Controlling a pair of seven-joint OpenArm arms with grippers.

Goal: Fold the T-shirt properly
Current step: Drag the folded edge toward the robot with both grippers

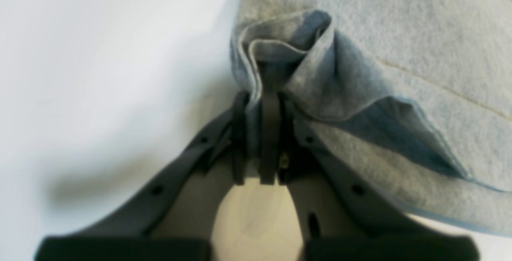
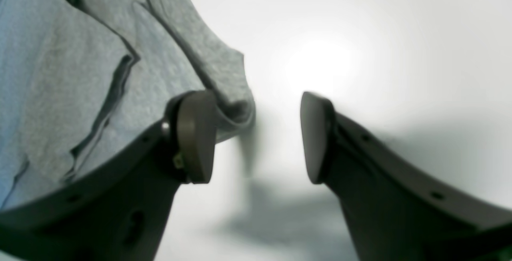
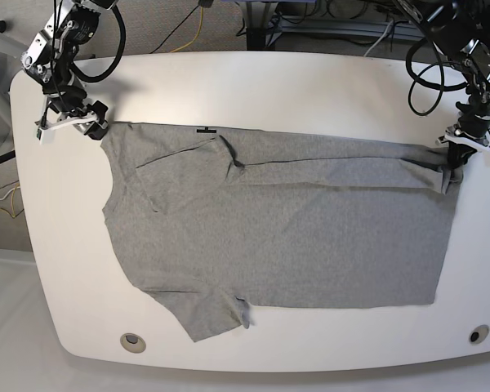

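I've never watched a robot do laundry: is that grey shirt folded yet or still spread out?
Partly folded. The T-shirt lies flat with only its far long edge turned over; the left gripper pinches a corner.

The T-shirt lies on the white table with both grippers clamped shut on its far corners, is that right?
Not quite. Only the left gripper is clamped on the T-shirt. The right wrist view shows the right gripper open, one of its fingers beside a corner, not gripping.

The setting was a robotics laboratory or test bench. A white rounded table (image 3: 310, 90) carried round cable ports (image 3: 133, 342) near its front edge. Cables (image 3: 188, 28) and metal framing (image 3: 327, 20) ran behind it over a grey carpeted floor (image 3: 0, 163). Two arms were mounted at the rear corners.
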